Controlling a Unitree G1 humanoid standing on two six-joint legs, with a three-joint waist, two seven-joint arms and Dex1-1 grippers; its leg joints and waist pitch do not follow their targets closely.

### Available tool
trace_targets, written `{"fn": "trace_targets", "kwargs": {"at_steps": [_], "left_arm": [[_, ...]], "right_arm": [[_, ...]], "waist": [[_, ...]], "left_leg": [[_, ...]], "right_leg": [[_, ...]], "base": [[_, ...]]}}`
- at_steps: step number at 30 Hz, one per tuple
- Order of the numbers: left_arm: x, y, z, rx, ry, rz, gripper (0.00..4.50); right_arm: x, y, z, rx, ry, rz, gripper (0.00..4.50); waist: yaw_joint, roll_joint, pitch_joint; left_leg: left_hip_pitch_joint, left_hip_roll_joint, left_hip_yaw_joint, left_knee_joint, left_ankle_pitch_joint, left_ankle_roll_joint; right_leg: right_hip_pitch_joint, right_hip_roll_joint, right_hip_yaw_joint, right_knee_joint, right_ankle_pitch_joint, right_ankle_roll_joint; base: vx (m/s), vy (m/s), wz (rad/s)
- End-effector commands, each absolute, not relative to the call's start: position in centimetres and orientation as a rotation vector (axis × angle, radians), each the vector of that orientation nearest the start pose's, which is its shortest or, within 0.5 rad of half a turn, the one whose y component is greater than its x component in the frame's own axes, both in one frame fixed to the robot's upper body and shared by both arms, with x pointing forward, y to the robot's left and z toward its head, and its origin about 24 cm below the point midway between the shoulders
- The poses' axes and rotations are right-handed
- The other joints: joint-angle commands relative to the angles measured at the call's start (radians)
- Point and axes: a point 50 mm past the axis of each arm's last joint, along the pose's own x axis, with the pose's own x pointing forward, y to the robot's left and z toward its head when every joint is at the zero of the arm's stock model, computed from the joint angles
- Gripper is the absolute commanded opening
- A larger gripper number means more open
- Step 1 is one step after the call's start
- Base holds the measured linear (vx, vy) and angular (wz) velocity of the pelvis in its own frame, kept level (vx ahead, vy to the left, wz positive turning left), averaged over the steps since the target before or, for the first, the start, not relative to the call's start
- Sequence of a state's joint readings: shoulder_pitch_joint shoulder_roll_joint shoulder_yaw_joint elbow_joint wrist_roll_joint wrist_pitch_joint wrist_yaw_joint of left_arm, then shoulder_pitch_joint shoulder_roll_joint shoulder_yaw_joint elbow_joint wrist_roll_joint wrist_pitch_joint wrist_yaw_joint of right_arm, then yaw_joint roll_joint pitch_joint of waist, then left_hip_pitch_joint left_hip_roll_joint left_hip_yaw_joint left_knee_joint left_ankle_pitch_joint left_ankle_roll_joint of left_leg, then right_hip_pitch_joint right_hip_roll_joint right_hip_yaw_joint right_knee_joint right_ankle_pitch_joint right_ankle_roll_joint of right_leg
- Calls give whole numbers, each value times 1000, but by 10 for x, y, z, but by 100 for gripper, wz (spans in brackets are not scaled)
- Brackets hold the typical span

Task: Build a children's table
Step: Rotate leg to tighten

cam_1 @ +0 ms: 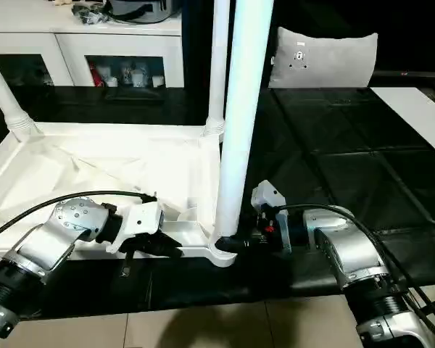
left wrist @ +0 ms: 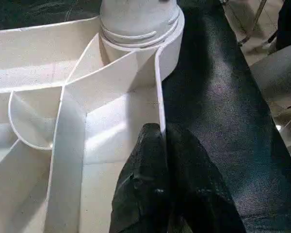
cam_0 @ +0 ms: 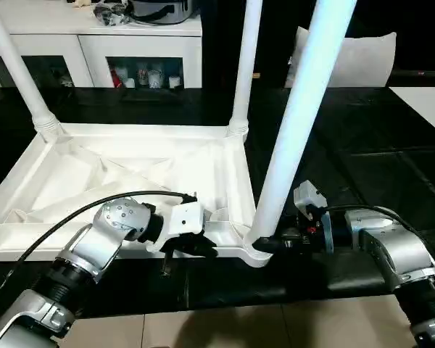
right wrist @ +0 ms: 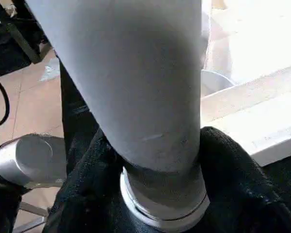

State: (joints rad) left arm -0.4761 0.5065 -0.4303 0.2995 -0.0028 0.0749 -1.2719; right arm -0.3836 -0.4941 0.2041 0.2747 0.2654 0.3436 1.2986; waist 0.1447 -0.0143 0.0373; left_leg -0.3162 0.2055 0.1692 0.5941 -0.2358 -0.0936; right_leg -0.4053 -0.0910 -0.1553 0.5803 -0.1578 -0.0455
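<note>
An all-white plastic children's table (cam_0: 130,174) lies upside down on a dark, glossy surface, its ribbed underside facing up, thin diagonal ribs dividing the shallow tray-like interior into compartments. Three smooth, tapered tubular legs stand upright in round corner sockets: one at the far left corner (cam_0: 18,69), one at the far right corner (cam_0: 245,65), and the nearest leg (cam_0: 297,123) at the near right corner. The left claw (cam_0: 192,250), its black fingers (left wrist: 155,189) pinched together, grips the thin upright rim wall along the top's near edge, just beside the near right socket. The right claw (cam_1: 235,243) wraps its textured black fingers around the base of the nearest leg, right where it enters the socket collar. Behind, a white cabinet (cam_0: 141,51) holds small jars in an open shelf, and a pale cushion (cam_1: 322,58) leans nearby.
</note>
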Motion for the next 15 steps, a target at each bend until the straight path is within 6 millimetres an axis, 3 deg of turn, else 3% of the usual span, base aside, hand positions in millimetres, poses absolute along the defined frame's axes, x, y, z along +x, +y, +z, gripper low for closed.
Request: {"fn": "trace_targets", "kwargs": {"at_steps": [1, 6, 10, 12, 13, 15], "left_arm": [[277, 126, 49, 582, 464, -1566, 0], [281, 121, 47, 502, 491, -1447, 0], [294, 105, 49, 389, 477, -1259, 0], [298, 101, 49, 370, 474, -1206, 0], [306, 93, 51, 328, 467, -1107, 0], [314, 87, 53, 286, 454, -990, 0]], "right_arm": [[271, -155, 57, -8, 448, 1420, 206], [275, -138, 61, 52, 404, 1313, 203], [292, -112, 66, 155, 393, 1104, 203], [294, -109, 63, 148, 408, 1062, 203], [304, -107, 53, 121, 430, 897, 203], [316, -109, 45, 105, 436, 690, 203]], "waist": [[-3, 0, -60], [-5, 2, -58], [-21, 5, -51], [-35, 5, -51], [-35, 14, -52], [-54, 12, -52]], "left_leg": [[-16, 33, -4, -68, -66, 47], [-18, 31, -5, -70, -69, 36], [-10, 17, -4, -69, -131, 3], [-14, 12, -8, -68, -146, 2], [-15, 13, -10, -69, -150, 4], [-15, 16, -10, -68, -154, -10]], "right_leg": [[67, -70, 70, -58, -294, -101], [67, -70, 69, -62, -298, -100], [62, -68, 55, -93, -486, -26], [64, -65, 46, -103, -527, 13], [65, -66, 45, -104, -522, 15], [58, -66, 42, -105, -498, 4]], "base": [[0, 0, 0], [0, 0, 0], [0, 0, 0], [0, 0, 0], [0, 0, 0], [0, 0, 0]]}}
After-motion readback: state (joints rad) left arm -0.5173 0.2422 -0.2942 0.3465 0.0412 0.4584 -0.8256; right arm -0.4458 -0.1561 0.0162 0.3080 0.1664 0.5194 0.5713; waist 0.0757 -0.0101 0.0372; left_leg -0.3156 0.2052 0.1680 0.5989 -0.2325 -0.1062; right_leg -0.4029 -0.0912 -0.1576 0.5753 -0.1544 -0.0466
